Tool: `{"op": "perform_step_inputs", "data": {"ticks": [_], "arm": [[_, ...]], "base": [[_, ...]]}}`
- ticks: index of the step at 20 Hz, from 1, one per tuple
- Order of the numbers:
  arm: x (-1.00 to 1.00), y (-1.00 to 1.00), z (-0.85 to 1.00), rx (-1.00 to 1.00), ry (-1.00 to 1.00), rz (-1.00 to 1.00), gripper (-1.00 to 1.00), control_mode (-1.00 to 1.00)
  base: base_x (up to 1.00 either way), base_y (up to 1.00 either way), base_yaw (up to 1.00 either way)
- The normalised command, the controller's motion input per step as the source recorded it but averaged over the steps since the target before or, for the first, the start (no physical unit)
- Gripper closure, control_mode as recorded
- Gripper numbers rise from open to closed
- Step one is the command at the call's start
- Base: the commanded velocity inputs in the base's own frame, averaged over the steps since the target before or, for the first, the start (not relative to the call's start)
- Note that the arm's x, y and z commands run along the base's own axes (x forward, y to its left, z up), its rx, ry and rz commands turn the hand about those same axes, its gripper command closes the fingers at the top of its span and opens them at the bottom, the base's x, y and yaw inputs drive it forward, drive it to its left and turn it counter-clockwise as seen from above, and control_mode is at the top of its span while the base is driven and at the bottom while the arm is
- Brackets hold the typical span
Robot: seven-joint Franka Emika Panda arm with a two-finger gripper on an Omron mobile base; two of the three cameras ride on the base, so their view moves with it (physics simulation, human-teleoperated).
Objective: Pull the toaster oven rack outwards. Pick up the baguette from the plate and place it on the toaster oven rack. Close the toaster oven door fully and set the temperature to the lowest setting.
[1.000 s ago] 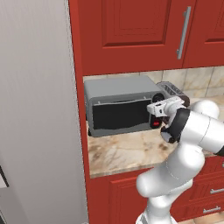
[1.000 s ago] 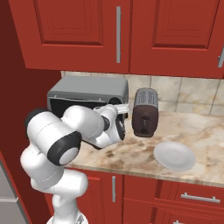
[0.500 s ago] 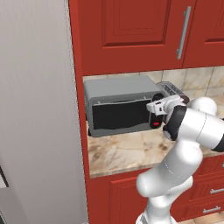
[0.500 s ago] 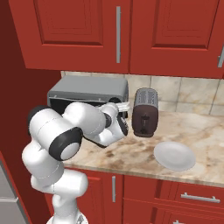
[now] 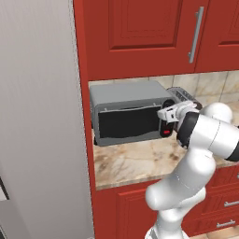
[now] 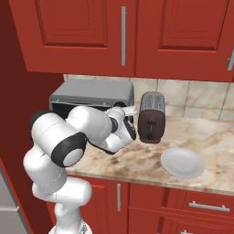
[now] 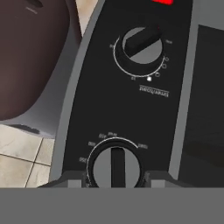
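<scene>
The pincer (image 7: 113, 177) pinched a black knob (image 7: 114, 165) on the toaster oven (image 5: 128, 112), one fingertip on each side of it. A second knob (image 7: 141, 43) sat just beyond. The toaster oven door (image 5: 128, 123) beside it stood shut above the worktop (image 5: 140, 161).

Marbled counter (image 6: 137, 162) bearing toaster oven (image 5: 126, 112), slot toaster (image 6: 152, 118), plate (image 6: 182, 162) (white).

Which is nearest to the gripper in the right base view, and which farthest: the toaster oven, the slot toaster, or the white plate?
1. The toaster oven: the gripper is right at its control panel, on the oven's right end.
2. The slot toaster: just to the right of the gripper.
3. The white plate: farthest, on the counter, forward and right.
</scene>
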Motion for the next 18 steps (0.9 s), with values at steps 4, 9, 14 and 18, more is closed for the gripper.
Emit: {"op": "perform_step_inputs", "data": {"ticks": [4, 9, 14, 18], "arm": [[-0.06, 0.0, -0.14, -0.28, -0.48, 0.16, 1.0, -1.0], [0.0, 0.0, -0.23, -0.32, -0.4, 0.17, 1.0, -1.0], [0.0, -0.16, -0.47, -0.28, -0.17, 0.27, 1.0, -1.0], [0.0, -0.31, -0.74, -0.32, 0.0, 0.42, 1.0, -1.0]], "base": [[0.0, 0.0, 0.0], [0.0, 0.0, 0.0], [0.0, 0.0, 0.0], [0.0, 0.0, 0.0]]}}
